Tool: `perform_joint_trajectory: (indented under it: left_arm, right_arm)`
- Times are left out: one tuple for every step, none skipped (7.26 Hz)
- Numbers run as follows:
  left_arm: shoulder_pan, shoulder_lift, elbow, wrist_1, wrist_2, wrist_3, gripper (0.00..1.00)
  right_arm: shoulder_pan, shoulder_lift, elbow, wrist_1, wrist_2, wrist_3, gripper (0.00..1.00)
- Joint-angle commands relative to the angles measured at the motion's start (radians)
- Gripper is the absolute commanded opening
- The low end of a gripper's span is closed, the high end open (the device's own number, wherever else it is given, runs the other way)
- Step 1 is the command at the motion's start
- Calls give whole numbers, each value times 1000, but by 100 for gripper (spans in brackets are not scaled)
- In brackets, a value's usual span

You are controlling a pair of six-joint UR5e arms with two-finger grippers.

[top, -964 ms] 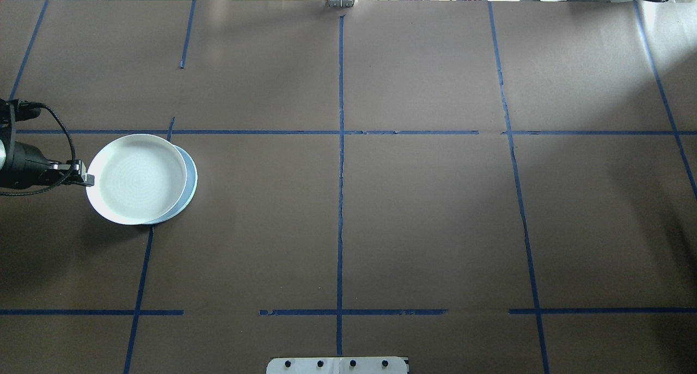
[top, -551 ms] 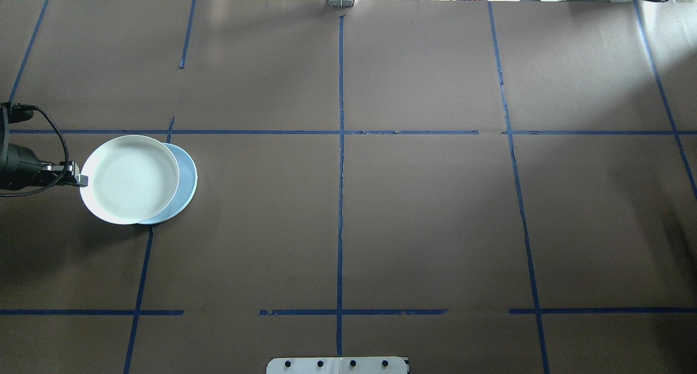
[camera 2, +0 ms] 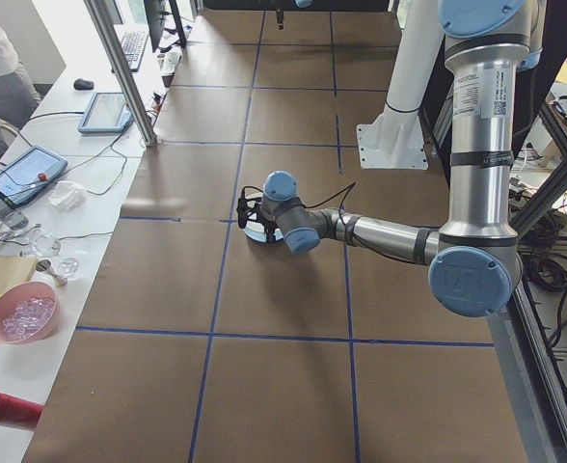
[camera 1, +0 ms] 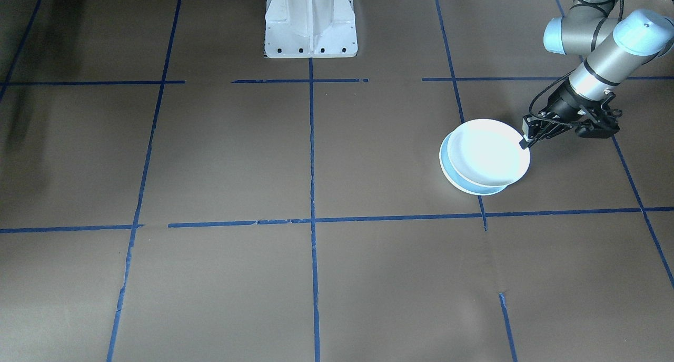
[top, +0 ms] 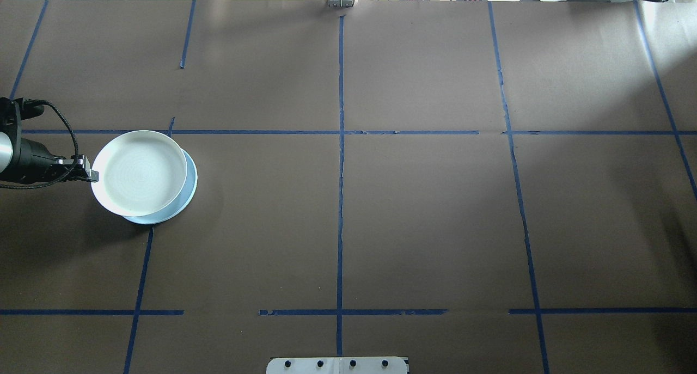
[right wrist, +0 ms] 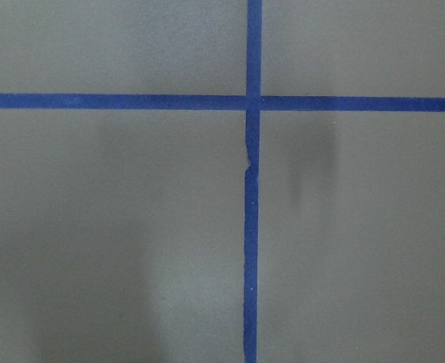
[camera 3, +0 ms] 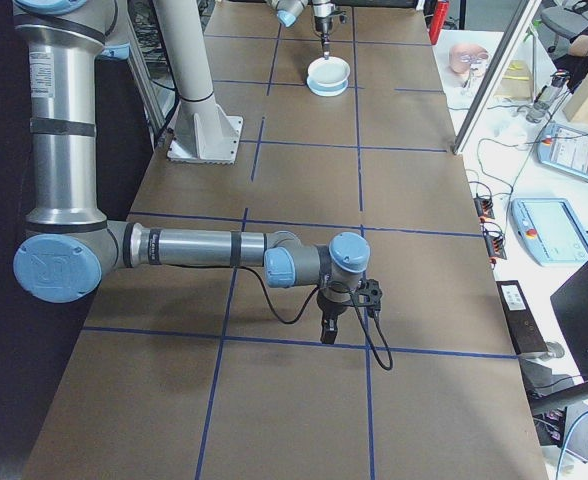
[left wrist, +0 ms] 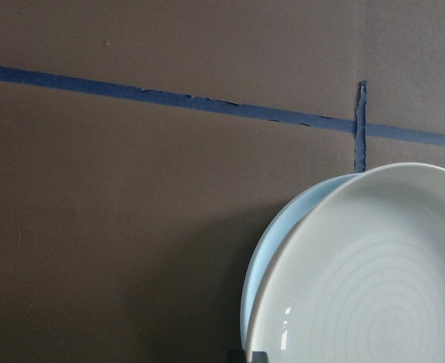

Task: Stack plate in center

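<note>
Left pincer, clamped on the white plate rim, should be lowered level and centred over the light-blue plate.

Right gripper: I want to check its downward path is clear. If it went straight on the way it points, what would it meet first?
The right gripper points straight down, so it would likely meet the paper-covered table first, near a blue tape cross. Nothing else shows beneath it.

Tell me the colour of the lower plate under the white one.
Pale blue. The lower plate peeks out beneath the round white plate, clearest in the overhead exterior view.
</note>
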Motion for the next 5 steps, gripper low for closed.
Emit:
perform_joint_trajectory:
  left_arm:
    - [0, -1, 14, -19, -17, -2, 0]
    - [0, -4, 25, -22, -17, -2, 0]
    - [0, -19, 42, -28, -17, -2, 0]
    - [-2, -48, 68, -28, -17, -5, 0]
    - [-2, -56, 72, -29, -17, -20, 0]
  right_arm:
    - [0, 0, 0, 0, 0, 0, 100]
    - [0, 0, 0, 0, 0, 0, 100]
    - [0, 0, 0, 0, 0, 0, 100]
    - [0, 0, 0, 0, 0, 0, 100]
    - [0, 0, 0, 0, 0, 0, 100]
